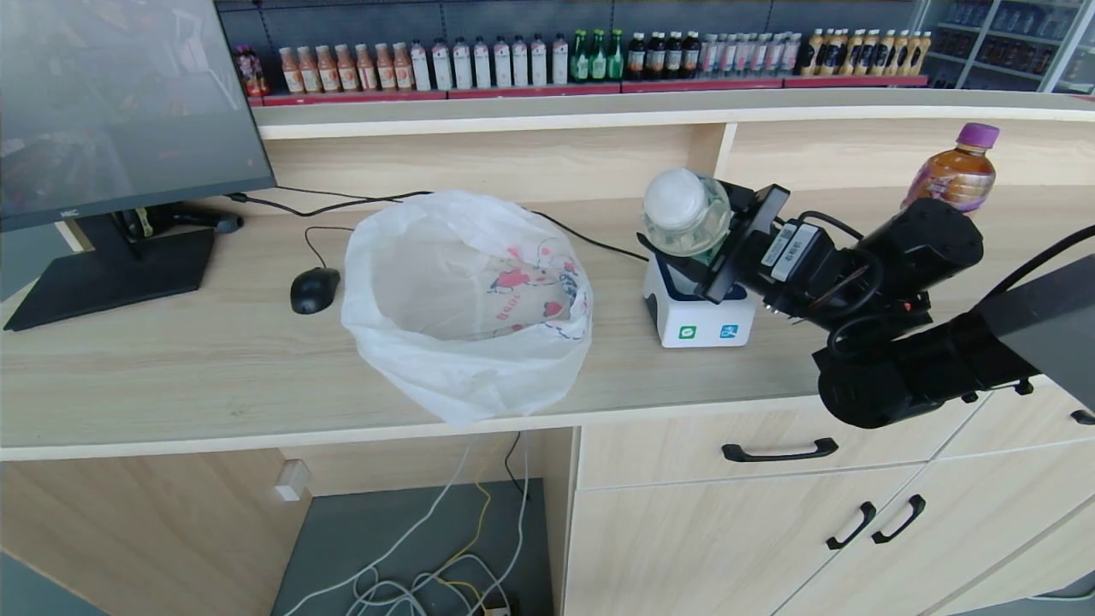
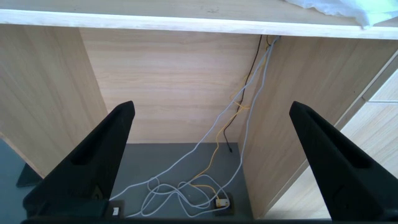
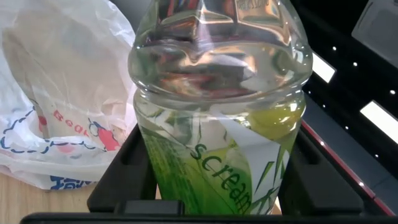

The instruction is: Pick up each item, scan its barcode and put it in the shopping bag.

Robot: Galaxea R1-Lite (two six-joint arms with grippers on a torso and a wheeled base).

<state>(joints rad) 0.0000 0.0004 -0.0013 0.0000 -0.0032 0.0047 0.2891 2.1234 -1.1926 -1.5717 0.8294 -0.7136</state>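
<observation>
Head view: grips a clear, green-labelled bottle [image 1: 684, 210] in the right gripper [image 1: 717, 250], clamped tight, tilted, above the scanner [image 1: 697, 323], just right of the bag [image 1: 445, 368] on the counter [image 1: 171, 359]. Holds the left gripper [image 2: 211, 107] below the counter, fingers [image 2: 93, 168] wide apart, facing floor cables [image 2: 186, 186].

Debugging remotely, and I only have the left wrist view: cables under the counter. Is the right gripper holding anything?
Observer: Yes, the right gripper is shut on a clear bottle with a green label.
Operator: Held where?
Observer: Right at the white scanner, which sits on the counter.
Operator: Bag ready?
Observer: The shopping bag stands open on the counter, to the scanner's left.
</observation>
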